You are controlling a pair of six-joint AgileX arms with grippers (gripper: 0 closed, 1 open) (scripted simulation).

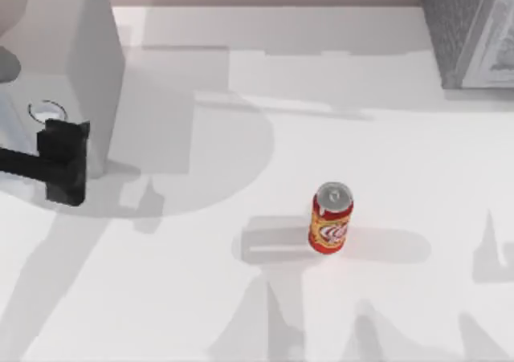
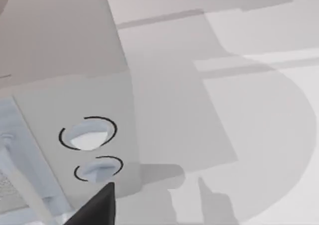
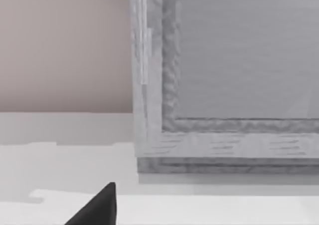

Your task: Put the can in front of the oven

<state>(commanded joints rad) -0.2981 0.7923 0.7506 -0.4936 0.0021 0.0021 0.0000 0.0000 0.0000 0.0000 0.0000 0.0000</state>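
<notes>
- Can-moving starts from the biggest thing here: the oven (image 1: 56,73), a pale grey box at the desk's (image 1: 241,137) far left corner, its two ringed dials (image 2: 88,133) seen close up in the left wrist view.
- At the far right corner stands a darker speckled box (image 1: 462,29), which fills most of the right wrist view.
- Next in size is the left claw (image 1: 63,163), a black block on its arm, hovering at the left edge right against the oven's front. Whether its fingers are apart or closed I cannot tell, and nothing appears to be held in it.
- Smallest is the can (image 1: 331,218), upright with its silver top facing up and its long axis vertical. It stands alone, right of the desk's middle and towards the near edge.
- The can lies well apart from the left claw, towards the right and slightly nearer the front edge. By my judgement the right arm, on that side, may have the shorter reach.
</notes>
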